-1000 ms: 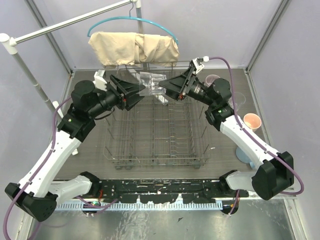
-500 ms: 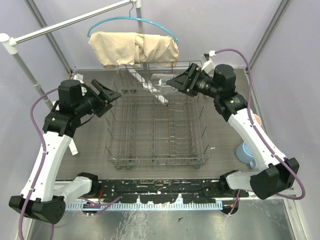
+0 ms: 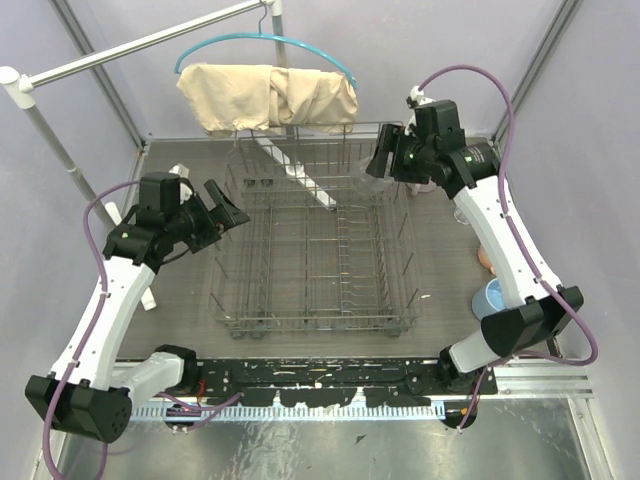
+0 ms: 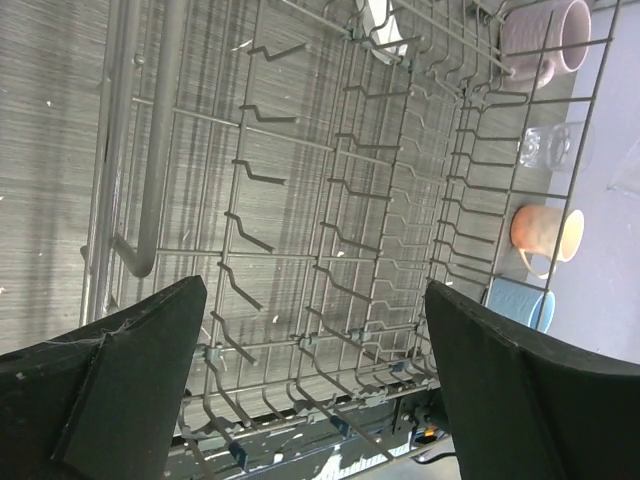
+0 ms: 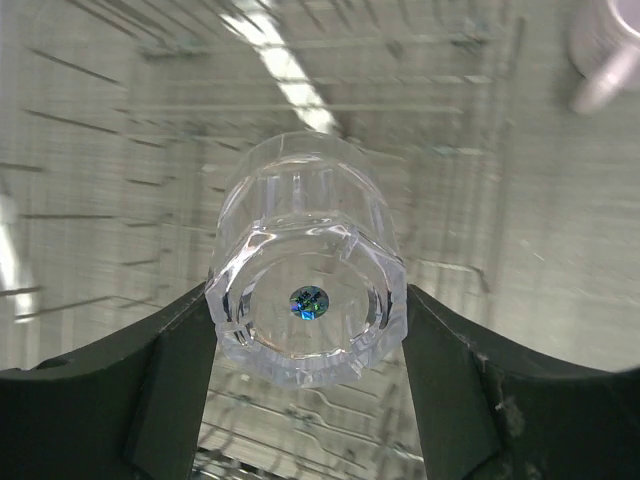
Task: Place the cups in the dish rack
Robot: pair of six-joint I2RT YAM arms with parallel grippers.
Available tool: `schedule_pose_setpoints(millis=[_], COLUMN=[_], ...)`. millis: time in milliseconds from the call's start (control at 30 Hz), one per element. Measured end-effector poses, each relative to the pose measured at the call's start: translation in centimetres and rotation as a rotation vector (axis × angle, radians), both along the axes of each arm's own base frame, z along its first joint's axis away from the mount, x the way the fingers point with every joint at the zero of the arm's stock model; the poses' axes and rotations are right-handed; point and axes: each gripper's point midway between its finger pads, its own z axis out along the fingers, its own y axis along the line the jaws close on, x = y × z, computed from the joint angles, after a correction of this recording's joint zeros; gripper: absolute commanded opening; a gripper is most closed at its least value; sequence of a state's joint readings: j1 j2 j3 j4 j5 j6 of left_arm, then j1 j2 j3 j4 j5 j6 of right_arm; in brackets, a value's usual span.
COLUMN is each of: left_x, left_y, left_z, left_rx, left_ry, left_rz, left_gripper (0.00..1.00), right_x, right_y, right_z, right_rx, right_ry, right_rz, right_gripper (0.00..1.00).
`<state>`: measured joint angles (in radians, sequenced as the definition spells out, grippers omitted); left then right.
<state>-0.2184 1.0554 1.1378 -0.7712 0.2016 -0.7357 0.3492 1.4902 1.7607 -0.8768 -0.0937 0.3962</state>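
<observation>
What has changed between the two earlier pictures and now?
The left gripper let go of the clear glass tumbler, opened wide and drew back to the left side of the dish rack. The right gripper kept the tumbler and carried it from the rack's far middle toward its far right corner. The rack, the light blue mug and the cloth on the hanger stayed in place.
</observation>
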Motion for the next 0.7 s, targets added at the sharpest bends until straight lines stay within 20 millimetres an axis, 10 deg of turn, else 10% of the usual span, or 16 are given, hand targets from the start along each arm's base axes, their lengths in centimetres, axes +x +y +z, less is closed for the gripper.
schedule_pose_setpoints(millis=[367, 700], left_x=[-0.2, 1.0], left_y=[-1.1, -0.6], left_z=[-4.1, -5.8], left_rx=[-0.021, -0.037], left_ry=[0.084, 0.136], left_rz=[-0.069, -0.064], left_gripper=[0.98, 0.98], right_x=[-0.8, -0.9], right_y=[-4.5, -3.8], right_z=[-5.9, -9.0], right_rx=[-0.27, -0.381], right_ry=[0.165, 0.198], right_rz=[-0.102, -0.097], right_gripper=[0.12, 0.12])
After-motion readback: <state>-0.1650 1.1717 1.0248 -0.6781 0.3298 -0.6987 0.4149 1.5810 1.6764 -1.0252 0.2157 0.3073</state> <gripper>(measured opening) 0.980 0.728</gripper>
